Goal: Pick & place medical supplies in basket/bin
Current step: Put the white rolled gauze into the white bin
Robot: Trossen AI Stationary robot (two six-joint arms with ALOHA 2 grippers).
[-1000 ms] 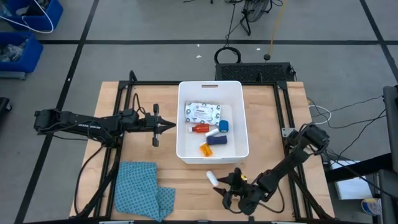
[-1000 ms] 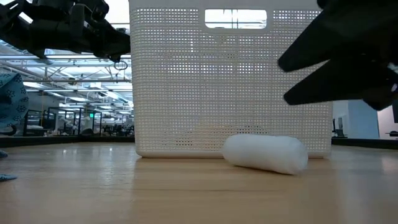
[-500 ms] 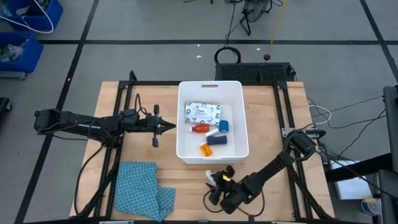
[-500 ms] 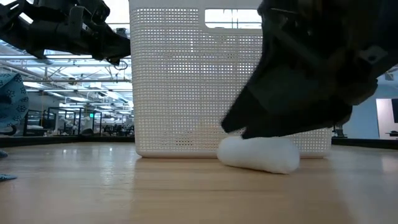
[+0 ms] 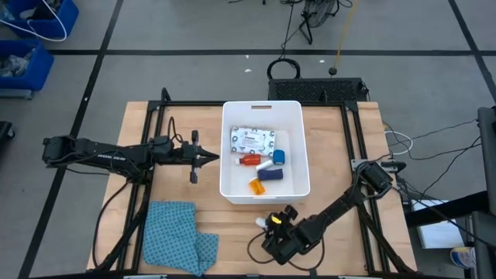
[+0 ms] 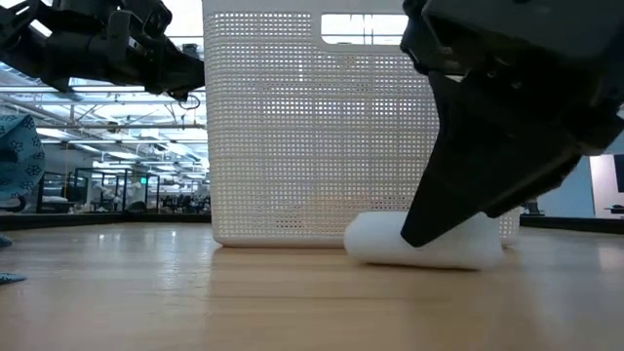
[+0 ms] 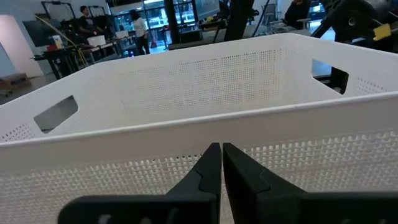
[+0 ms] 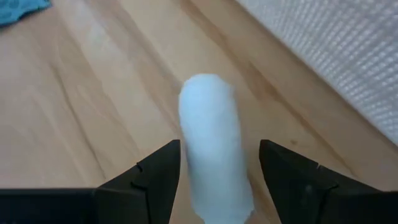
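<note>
Straddling the white cylinder (image 8: pixel 214 146) on the desk (image 5: pixel 232 225), just beside the basket (image 5: pixel 263 108), my right hand (image 8: pixel 217 171) is spread; I'd squeeze it centred. Left hand (image 7: pixel 221 163) waits pressed together beside the basket.

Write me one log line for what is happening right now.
right pincer: open, straddling white cylindrical roll on wooden table | left pincer: shut, waiting beside white perforated plastic tub | roll not yet lifted
</note>
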